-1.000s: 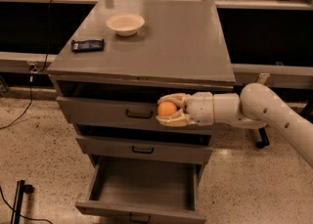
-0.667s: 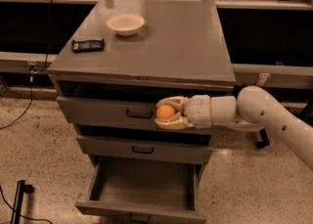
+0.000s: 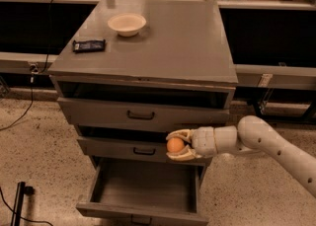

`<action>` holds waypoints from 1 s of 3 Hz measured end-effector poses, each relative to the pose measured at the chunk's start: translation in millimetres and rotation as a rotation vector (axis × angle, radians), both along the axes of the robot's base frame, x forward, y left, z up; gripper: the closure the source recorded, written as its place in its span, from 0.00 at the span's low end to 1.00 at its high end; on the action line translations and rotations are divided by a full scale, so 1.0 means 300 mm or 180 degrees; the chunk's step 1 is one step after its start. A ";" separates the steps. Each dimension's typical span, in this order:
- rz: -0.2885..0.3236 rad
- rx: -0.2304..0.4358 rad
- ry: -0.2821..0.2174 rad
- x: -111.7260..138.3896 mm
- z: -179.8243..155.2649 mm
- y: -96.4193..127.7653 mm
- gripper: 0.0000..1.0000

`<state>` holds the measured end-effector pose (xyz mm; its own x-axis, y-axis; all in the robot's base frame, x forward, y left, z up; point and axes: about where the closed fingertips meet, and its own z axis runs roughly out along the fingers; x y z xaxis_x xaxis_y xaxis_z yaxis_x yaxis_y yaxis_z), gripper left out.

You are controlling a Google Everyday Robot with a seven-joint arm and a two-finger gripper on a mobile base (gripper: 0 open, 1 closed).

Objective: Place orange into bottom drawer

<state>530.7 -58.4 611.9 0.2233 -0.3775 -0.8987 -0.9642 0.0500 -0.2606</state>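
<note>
My gripper [image 3: 177, 145] reaches in from the right on a white arm and is shut on the orange [image 3: 175, 144], a small round orange fruit held between its two cream fingers. It hangs in front of the middle drawer [image 3: 123, 147], above the right part of the bottom drawer [image 3: 148, 186]. The bottom drawer is pulled out wide and its grey tray shows nothing inside.
The grey cabinet top [image 3: 173, 47] carries a cream bowl [image 3: 127, 23] and a dark flat packet [image 3: 89, 45]. The top drawer [image 3: 140, 114] is shut with a dark gap above it. A black cable [image 3: 19, 116] runs over the speckled floor at left.
My gripper has moved down with the orange, from in front of the top drawer to in front of the middle drawer, and shifted slightly right.
</note>
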 end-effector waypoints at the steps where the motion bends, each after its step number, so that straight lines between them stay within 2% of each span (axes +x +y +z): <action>1: 0.0030 -0.0015 -0.0006 -0.008 -0.016 -0.003 1.00; 2: 0.0047 0.0003 0.0047 -0.004 -0.034 0.018 1.00; 3: 0.0062 -0.0154 0.0350 -0.037 -0.270 0.096 1.00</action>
